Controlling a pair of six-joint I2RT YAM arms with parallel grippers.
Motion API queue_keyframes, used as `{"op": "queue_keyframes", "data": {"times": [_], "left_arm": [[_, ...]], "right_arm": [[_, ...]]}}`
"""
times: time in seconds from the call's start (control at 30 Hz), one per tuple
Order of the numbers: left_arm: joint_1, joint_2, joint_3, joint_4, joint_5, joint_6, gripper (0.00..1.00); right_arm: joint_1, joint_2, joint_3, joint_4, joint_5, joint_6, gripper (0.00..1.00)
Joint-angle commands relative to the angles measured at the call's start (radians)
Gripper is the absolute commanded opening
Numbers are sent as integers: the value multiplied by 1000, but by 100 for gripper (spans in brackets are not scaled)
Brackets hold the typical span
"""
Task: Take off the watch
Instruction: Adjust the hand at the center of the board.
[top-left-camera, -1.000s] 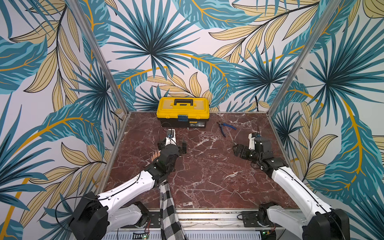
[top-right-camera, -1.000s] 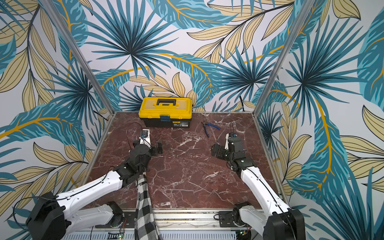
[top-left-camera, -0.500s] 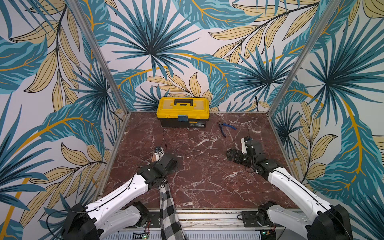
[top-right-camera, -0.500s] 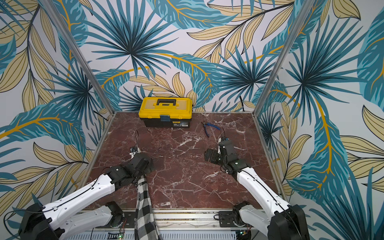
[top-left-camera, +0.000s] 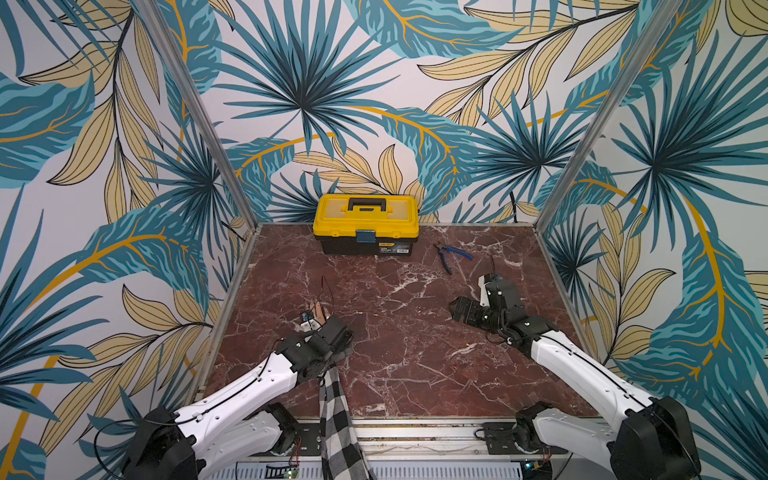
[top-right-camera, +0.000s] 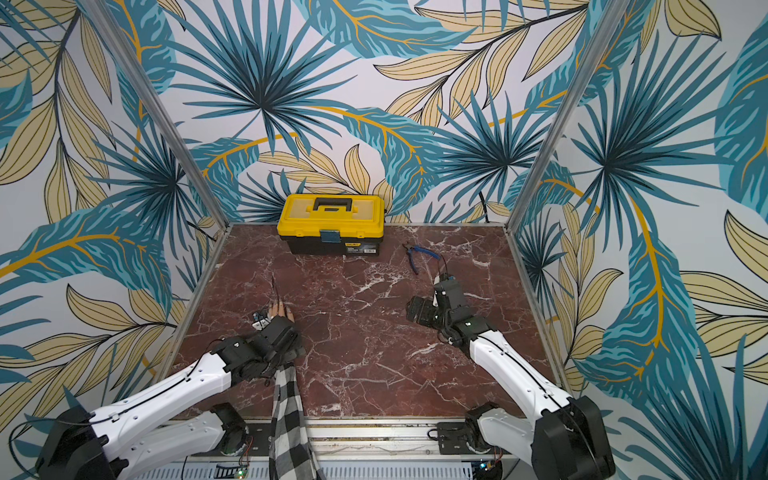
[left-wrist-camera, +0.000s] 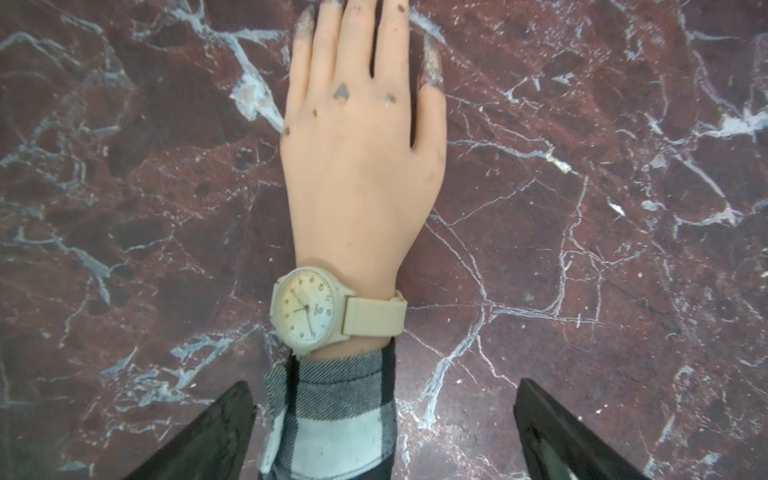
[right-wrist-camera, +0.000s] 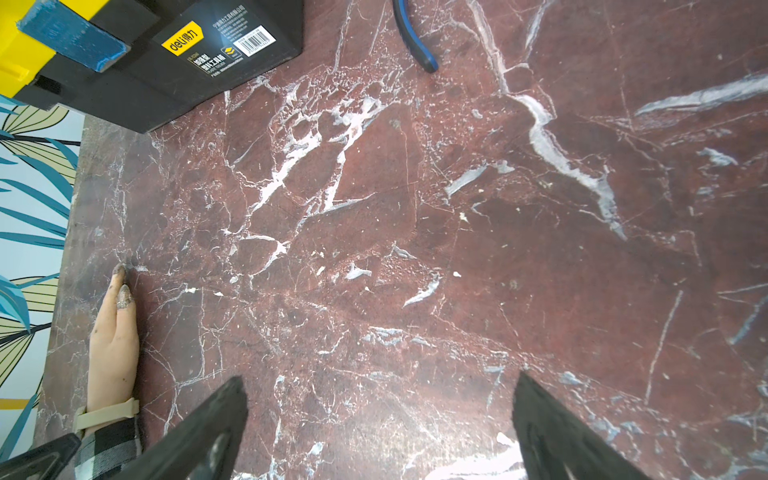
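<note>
While both arms hung over the red-brown, white-veined marble tabletop (top-left-camera: 399, 286), you had the left gripper (left-wrist-camera: 384, 384) poised above the wrist of the peach-coloured plastic mannequin hand (left-wrist-camera: 361, 166). Its two black fingers (left-wrist-camera: 216, 428) stood spread wide, with only cuff and stone between them; nothing was gripped.

The cream wristwatch with round pale dial and thin beige strap (left-wrist-camera: 336, 311) sat fastened around that wrist. The dial lay toward the wrist edge away from the thumb, and the strap crossed the back of the wrist. The case sat right at the edge of the black-and-white checked fabric sleeve (left-wrist-camera: 332, 419); you could not tell whether they touched. The hand lay flat, palm down.

In both top views the left gripper (top-left-camera: 334, 330) (top-right-camera: 278, 328) covered the watch, and only the mannequin fingertips showed beyond it.

Your right gripper (right-wrist-camera: 380, 377) was also fully open and empty, over bare marble well apart from the hand. Its wrist view caught the beige strap (right-wrist-camera: 110, 411) at the frame's edge.

The yellow plastic toolbox with black base and handle (top-left-camera: 365, 222) stood closed against the back wall. The blue-handled pliers (top-left-camera: 452, 254) lay near it, on the right arm's side.
</note>
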Motion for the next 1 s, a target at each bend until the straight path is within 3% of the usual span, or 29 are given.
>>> {"op": "queue_keyframes", "data": {"times": [0.0, 0.43, 0.97], "left_arm": [[-7, -10, -20, -39, 12, -45, 99], [-22, 91, -33, -27, 12, -20, 99], [-28, 141, -79, 97, 36, -1, 66]], "right_arm": [[7, 18, 1, 21, 14, 11, 100], [7, 60, 54, 18, 20, 11, 100], [8, 53, 85, -12, 35, 18, 100]]}}
